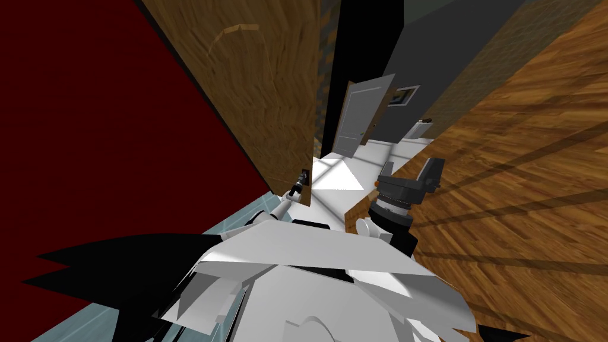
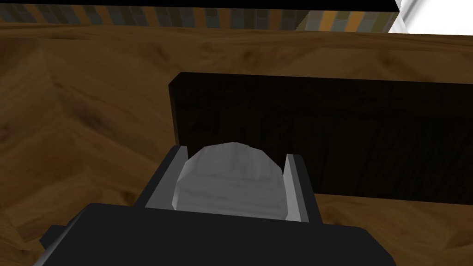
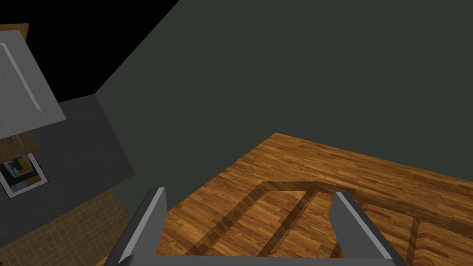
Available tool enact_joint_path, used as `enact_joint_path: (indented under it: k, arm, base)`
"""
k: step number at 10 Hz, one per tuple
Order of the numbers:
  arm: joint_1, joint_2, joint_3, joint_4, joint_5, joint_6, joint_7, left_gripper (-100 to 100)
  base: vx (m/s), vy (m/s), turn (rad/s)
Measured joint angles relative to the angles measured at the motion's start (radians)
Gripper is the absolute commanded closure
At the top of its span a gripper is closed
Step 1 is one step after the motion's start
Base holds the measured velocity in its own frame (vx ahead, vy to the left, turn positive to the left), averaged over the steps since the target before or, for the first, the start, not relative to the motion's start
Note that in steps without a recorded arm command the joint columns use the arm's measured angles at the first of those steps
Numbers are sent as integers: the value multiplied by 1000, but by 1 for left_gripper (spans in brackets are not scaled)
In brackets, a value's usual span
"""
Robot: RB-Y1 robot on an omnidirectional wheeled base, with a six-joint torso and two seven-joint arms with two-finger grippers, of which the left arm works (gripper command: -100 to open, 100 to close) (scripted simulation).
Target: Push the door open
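**Left end effector gripping knob on brown wooden door**

The robot's left end effector (image 2: 238, 153) is clamping a grey rounded knob (image 2: 231, 182), with its two fingers (image 2: 179, 175) pressing against the knob's sides. The knob is sitting in front of a dark rectangular plate (image 2: 323, 134) mounted on the brown wooden door (image 1: 255, 89). Seen from the head camera, the door is standing just ahead and to the robot's left, beside a dark red wall (image 1: 89, 119). The left arm is reaching to the door's near edge, where the knob is.

The right end effector (image 3: 248, 194) is hanging free on the robot's right, beside a wood plank wall (image 1: 522, 178). Its fingers are spread wide and holding nothing.

Past the wooden door's edge, a patch of white floor (image 1: 335, 175) is showing. Farther off, a grey panelled door (image 1: 356, 116) is standing ajar against a dark grey wall (image 3: 300, 69) that is carrying a small framed picture (image 1: 405, 95).
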Motion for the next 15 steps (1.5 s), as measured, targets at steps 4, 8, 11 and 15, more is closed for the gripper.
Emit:
enact_joint_path:
  k: [4, 8, 11, 15]
  arm:
    - [4, 0, -1, 3, 0, 3, 0, 100]
    - [14, -4, -36, 7, 21, 8, -21, 100]
    - [14, 20, -45, -15, 48, 9, -44, -100]
    - [20, 20, -17, -24, 99, 11, -117, -100]
  base:
    - [20, -2, 33]
    - [210, -15, 157]
    - [147, 22, 184]
    - [-205, -8, -86]
